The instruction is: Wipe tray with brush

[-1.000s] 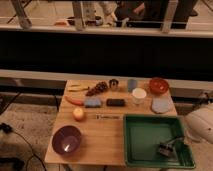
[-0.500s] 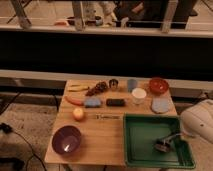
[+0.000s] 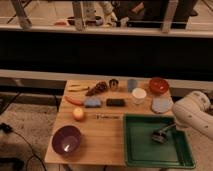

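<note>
The green tray lies at the front right of the wooden table. The brush, with a dark grey head, rests on the tray floor right of its middle. My gripper reaches in from the white arm at the right. It is shut on the brush and holds it down against the tray.
Left of the tray are a purple bowl, an orange fruit and a thin utensil. Behind are a blue pad, black block, white cup, red bowl and pale plate.
The arm has swung further over the tray. The brush has slid from the tray's front right toward its middle and back.
</note>
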Controlling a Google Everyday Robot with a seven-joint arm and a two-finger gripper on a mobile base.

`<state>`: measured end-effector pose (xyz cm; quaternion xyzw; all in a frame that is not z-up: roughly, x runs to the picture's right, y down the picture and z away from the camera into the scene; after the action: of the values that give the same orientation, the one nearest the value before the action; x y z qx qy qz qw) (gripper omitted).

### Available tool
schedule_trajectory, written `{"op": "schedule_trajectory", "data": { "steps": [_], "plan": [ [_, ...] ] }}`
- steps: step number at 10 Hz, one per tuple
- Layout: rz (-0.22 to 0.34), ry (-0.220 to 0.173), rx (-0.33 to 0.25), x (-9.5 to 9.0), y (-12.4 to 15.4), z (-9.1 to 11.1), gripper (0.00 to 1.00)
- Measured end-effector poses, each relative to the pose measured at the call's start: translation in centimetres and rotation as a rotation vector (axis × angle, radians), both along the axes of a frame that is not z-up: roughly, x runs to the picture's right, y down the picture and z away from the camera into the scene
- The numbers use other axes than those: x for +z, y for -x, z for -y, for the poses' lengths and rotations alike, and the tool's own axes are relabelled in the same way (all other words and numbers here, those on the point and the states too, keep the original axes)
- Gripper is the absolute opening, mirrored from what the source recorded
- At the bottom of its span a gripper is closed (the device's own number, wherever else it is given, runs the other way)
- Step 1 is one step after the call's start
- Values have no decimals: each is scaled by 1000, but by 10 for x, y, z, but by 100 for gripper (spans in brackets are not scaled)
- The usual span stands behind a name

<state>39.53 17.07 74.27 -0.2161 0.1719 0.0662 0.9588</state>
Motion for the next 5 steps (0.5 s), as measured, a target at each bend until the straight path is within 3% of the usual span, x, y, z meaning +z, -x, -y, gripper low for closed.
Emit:
{"op": "schedule_trajectory", "data": {
  "steps": [5],
  "plan": [
    [0, -9, -17, 12, 3, 7, 0]
  ]
}}
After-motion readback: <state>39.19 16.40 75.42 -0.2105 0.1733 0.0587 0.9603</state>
